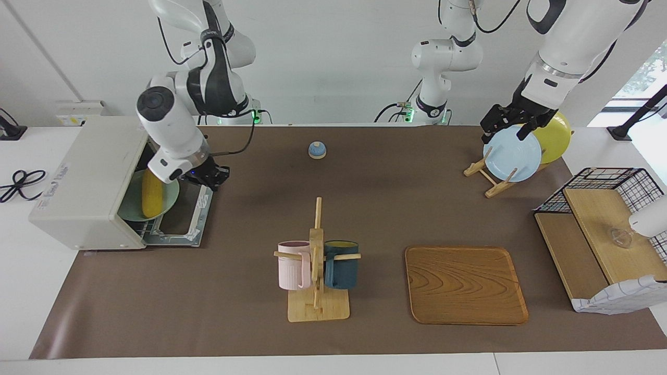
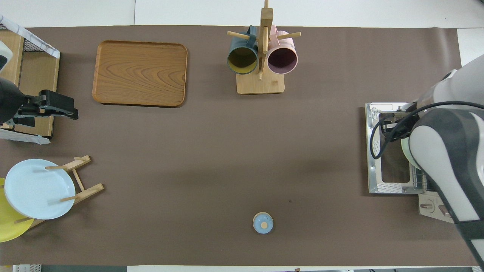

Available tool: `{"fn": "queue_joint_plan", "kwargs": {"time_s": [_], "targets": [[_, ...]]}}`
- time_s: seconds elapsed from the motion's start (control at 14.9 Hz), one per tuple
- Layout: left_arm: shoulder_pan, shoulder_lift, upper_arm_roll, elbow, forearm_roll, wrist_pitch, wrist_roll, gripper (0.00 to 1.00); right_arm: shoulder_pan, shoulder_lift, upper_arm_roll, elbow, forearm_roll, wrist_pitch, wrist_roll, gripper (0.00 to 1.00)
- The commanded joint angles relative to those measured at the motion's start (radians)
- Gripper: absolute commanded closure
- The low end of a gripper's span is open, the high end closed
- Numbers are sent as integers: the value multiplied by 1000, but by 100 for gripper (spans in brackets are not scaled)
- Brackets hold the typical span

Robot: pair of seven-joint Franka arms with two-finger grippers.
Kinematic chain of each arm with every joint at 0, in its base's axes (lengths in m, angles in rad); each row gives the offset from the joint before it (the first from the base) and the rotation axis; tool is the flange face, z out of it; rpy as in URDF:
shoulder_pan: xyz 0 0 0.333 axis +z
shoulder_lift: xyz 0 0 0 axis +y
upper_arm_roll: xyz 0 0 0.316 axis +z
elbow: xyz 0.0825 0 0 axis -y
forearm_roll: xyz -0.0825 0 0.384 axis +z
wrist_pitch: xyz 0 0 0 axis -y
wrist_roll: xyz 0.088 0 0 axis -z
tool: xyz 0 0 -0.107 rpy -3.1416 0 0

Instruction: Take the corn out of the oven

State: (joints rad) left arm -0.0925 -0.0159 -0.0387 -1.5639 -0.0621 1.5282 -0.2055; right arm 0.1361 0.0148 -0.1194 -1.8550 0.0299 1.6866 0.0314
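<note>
The off-white oven (image 1: pixel 83 182) stands at the right arm's end of the table, its door (image 1: pixel 182 219) folded down flat. The yellow corn (image 1: pixel 151 194) lies on a pale green plate (image 1: pixel 169 200) on the wire rack, at the oven's mouth. My right gripper (image 1: pixel 216 176) hangs over the open door, just beside the plate and apart from the corn. In the overhead view the right arm hides the corn, and only the door (image 2: pixel 391 173) and a sliver of the plate (image 2: pixel 405 149) show. My left gripper (image 1: pixel 508 127) waits raised by the plate rack.
A mug tree (image 1: pixel 317 260) with a pink and a dark blue mug stands mid-table, with a wooden tray (image 1: pixel 465 284) beside it. A small blue knobbed lid (image 1: pixel 317 150) lies nearer the robots. A rack with a pale blue plate (image 1: pixel 513 156) and a yellow plate (image 1: pixel 555 136), and a wire shelf (image 1: pixel 599 229), stand at the left arm's end.
</note>
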Motion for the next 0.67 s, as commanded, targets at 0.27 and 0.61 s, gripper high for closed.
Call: {"fn": "queue_joint_plan", "kwargs": {"time_s": [0.27,0.61], "targets": [[4,-22,-4,-27,13,9,-2,0,-75,-73,3,-16,-10,-65,-5,52],[2,-22,-4,-27,15,10,-2,0,-76,-118,4,-243,-40,174,-30,67]]}}
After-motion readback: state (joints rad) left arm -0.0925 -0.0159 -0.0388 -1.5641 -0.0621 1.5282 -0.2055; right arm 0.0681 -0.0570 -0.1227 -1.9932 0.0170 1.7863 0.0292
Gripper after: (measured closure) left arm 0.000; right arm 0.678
